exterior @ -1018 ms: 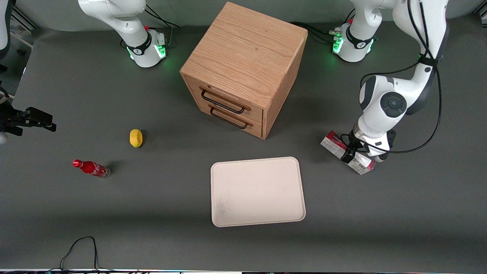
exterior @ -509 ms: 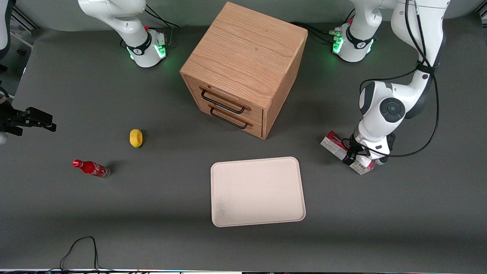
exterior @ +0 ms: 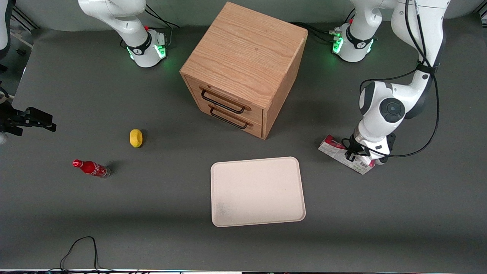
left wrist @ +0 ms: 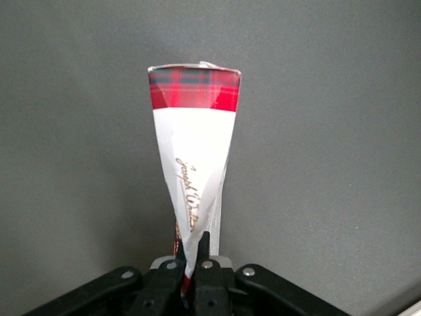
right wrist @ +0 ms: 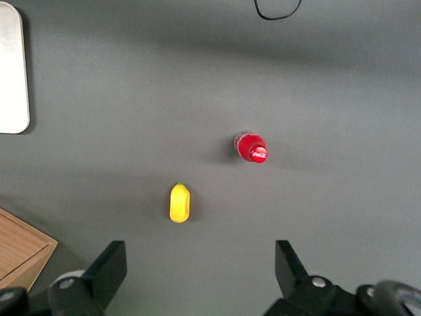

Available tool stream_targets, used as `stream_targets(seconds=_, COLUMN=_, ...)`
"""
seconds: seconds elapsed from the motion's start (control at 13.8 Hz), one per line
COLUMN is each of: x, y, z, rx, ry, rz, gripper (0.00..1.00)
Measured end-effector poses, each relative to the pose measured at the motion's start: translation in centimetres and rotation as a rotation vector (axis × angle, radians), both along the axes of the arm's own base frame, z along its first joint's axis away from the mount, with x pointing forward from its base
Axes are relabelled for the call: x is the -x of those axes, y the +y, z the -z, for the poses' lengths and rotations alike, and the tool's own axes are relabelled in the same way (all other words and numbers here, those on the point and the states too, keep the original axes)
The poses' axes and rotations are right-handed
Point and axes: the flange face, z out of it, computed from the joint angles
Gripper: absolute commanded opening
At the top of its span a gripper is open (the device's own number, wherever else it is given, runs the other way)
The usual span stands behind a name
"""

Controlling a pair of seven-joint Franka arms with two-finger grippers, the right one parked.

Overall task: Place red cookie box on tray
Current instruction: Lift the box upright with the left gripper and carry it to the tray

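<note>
Now, gripper [exterior: 353, 155]: fingers squeezed tight on the cookie box [exterior: 338, 149], crushing its middle.
Box: on the table, near the tray [exterior: 257, 191], apart.

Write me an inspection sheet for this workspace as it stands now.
Surface: dark grey table.
Job's things: red cookie box gripped toward the working arm's end of the table; cream tray holds nothing.
Clutter: wooden drawer cabinet, drawers shut; yellow toy; small red cola bottle.
Grippers: gripper, jaws shut on the box.
Cables: black cable loop at the table edge nearest the camera; arm cable.
Surroundings: second white robot arm at the back left, its black gripper at the left edge; equipment beyond the table.
</note>
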Motion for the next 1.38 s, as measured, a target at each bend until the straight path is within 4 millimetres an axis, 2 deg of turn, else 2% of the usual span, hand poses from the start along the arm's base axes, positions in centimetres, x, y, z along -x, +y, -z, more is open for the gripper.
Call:
stream_targets(seconds=0.15, x=-1.0, y=-0.2, z=-1.6, rx=-0.022, ry=0.028, rz=0.017, gripper=0.0)
stream_targets(seconds=0.29, x=-2.4, y=-0.4, z=-5.5, rx=-0.037, ry=0.06, rz=0.018, gripper=0.0)
stream_targets(seconds=0.51, x=-2.7, y=-0.1, z=-14.4, rx=-0.05, ry=0.083, rz=0.008, gripper=0.0)
stream_targets(seconds=0.73, x=-0.9, y=0.6, z=-23.2, rx=-0.059, ry=0.112, rz=0.016, gripper=0.0)
stream_targets(seconds=0.87, x=-0.1, y=0.8, z=-28.2, rx=-0.064, ry=0.134, rz=0.039, gripper=0.0)
stream_targets(seconds=0.95, x=-0.1, y=0.8, z=-30.0, rx=-0.062, ry=0.13, rz=0.048, gripper=0.0)
stream_targets(seconds=1.02, x=-0.2, y=0.8, z=-31.3, rx=-0.059, ry=0.119, rz=0.06, gripper=0.0)
stream_targets(seconds=1.16, x=-0.7, y=0.3, z=-32.4, rx=-0.05, ry=0.096, rz=0.106, gripper=0.0)
stream_targets(seconds=1.38, x=-3.3, y=-2.3, z=-33.4, rx=-0.016, ry=0.057, rz=0.238, gripper=0.0)
